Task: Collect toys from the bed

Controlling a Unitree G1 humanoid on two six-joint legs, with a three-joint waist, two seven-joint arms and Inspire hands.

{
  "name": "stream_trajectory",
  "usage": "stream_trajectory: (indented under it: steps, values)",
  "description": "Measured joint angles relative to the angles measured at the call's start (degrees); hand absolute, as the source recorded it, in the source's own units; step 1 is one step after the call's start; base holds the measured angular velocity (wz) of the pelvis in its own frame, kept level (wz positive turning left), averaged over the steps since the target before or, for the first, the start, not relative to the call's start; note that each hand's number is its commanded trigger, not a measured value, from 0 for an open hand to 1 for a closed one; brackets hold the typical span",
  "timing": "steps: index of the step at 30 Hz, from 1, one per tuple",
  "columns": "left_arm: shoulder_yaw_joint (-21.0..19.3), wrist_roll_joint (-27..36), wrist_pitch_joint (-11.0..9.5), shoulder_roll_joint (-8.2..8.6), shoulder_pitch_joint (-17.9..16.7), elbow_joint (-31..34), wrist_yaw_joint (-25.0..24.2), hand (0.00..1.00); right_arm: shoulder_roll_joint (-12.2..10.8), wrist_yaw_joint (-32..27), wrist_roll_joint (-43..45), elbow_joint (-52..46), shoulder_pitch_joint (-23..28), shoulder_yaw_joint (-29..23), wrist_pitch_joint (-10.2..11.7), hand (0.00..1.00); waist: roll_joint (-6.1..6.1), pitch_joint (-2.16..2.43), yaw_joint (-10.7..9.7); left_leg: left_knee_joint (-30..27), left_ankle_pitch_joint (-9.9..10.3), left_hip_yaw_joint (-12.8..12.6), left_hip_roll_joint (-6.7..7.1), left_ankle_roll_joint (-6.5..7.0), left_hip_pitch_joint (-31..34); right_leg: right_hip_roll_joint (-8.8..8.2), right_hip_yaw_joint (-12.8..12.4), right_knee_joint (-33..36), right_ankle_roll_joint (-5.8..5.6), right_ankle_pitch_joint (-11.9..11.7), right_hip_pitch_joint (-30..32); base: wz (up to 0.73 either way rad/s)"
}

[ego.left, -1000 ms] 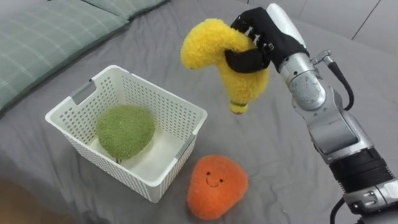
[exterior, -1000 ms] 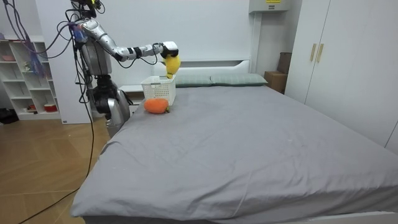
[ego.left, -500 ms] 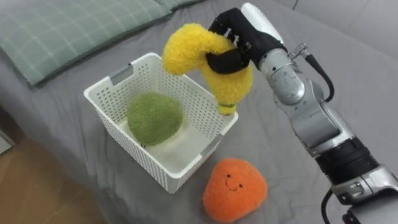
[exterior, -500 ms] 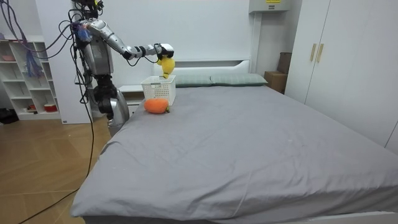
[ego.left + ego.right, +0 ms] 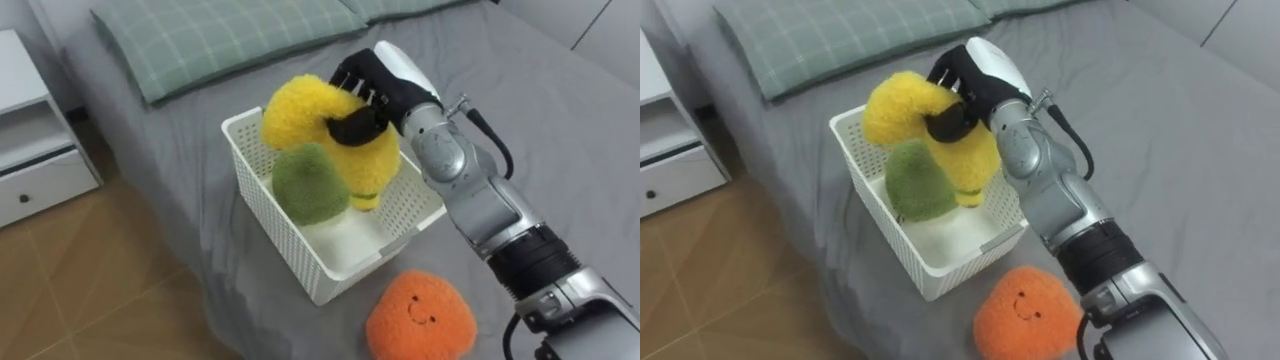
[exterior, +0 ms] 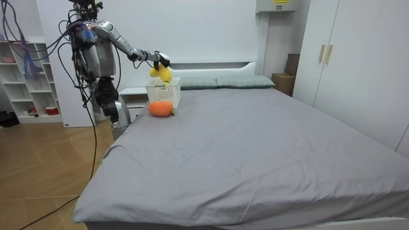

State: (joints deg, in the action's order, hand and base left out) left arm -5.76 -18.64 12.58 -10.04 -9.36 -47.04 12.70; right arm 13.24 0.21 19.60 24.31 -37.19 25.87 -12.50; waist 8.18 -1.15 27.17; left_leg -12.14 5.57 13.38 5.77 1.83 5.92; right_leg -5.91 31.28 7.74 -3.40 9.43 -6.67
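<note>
My right hand [image 5: 375,88] [image 5: 967,80] is shut on a yellow plush toy [image 5: 325,135] [image 5: 920,125] and holds it over the white perforated basket [image 5: 270,225] [image 5: 880,215], its lower end inside the rim. A green plush toy [image 5: 308,185] [image 5: 915,183] lies in the basket, partly behind the yellow one. An orange plush toy with a smiling face [image 5: 420,315] [image 5: 1025,310] lies on the grey bed [image 5: 560,130] just in front of the basket. In the room view I stand at the bed's head corner, right hand [image 6: 158,61] out over the basket [image 6: 163,92].
A green checked pillow [image 5: 220,35] lies behind the basket. A white nightstand with drawers [image 5: 35,150] stands on the wooden floor [image 5: 110,290] to my left of the bed. White shelves [image 6: 29,80] and wardrobes [image 6: 345,64] line the room's walls.
My right hand has carried the yellow toy leftwards from beside the basket to over it and lowered it in. The eye views shifted left, bringing the nightstand and floor into view.
</note>
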Motion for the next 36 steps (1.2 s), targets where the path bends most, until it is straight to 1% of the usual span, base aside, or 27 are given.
stream_trajectory:
  steps: [2,3,5,10,14,20,27,32,36]
  values:
    - [-0.55,-1.86,0.07,0.0,-0.27,1.19,-0.02,0.0,0.01,0.0,0.25,0.39,0.0,-0.02,0.0,0.0,0.06,0.04,-0.03,-0.27,-0.05,0.06,0.04,-0.01,0.39,0.0,0.17,0.05,0.0,0.0,0.05,0.05]
    - [-0.97,-2.35,0.07,-0.05,-0.3,1.79,0.0,0.0,0.01,0.0,0.25,0.75,0.0,-0.03,0.0,0.0,0.06,0.04,-0.06,-0.33,-0.19,0.09,0.06,0.22,0.39,-0.01,0.2,0.05,0.0,0.0,0.0,0.0]
    - [-1.37,-2.34,0.04,-0.1,-0.24,2.61,0.06,0.0,0.02,0.0,0.24,0.99,0.0,-0.09,0.07,0.0,0.07,0.04,-0.22,-0.35,-0.22,0.15,0.09,0.27,0.38,-0.01,0.2,0.05,0.0,0.0,-0.06,0.0]
    - [-1.15,-2.24,-0.24,-0.07,-0.09,3.14,0.48,0.0,0.57,-0.07,-1.37,3.02,-0.01,-0.15,1.22,0.0,0.25,0.09,-0.63,-0.2,-0.24,-0.03,0.02,0.27,0.16,0.04,-0.16,0.04,0.0,0.0,-0.19,-0.01]
    - [-1.14,-2.24,-0.51,-0.07,-0.09,3.44,0.6,0.0,0.63,-0.09,-1.4,4.01,-0.01,-0.15,1.22,0.0,0.28,0.08,-0.83,0.05,-0.25,-0.56,-0.09,0.29,-0.21,0.03,-0.82,0.12,0.01,-0.01,-0.2,-0.08]
    - [-1.15,-2.26,-1.14,-0.07,0.12,4.17,0.6,0.0,0.65,-0.11,-1.35,4.15,-0.01,-0.15,1.48,0.0,0.42,0.09,-1.78,0.56,-0.32,-1.02,-0.13,0.35,-0.72,0.02,-1.56,0.12,0.01,-0.01,-0.26,-0.04]
    - [-1.15,-2.25,-1.15,-0.07,0.18,4.16,0.6,0.0,0.79,-0.03,-1.35,4.25,-0.01,-0.15,1.48,0.0,0.45,0.07,-1.74,1.26,-0.31,-2.04,-0.24,0.37,-1.64,0.04,-2.92,0.13,0.02,-0.02,-0.4,-0.09]
    - [-1.15,-2.25,-1.17,-0.07,0.01,4.13,0.59,0.0,1.27,0.45,-1.35,4.25,-0.01,-0.15,1.47,0.0,0.76,-0.03,-1.73,1.41,-0.31,-2.11,-0.31,0.37,-1.67,0.04,-3.02,0.11,0.02,-0.02,-0.32,-0.01]
    - [-1.05,-2.25,-1.1,0.03,-0.05,4.12,0.59,0.0,1.27,0.52,-1.32,4.28,0.0,-0.15,1.47,0.0,0.74,-0.05,-1.87,1.41,-0.32,-2.15,-0.27,0.37,-1.7,0.06,-3.15,0.07,0.02,-0.02,-0.32,0.0]
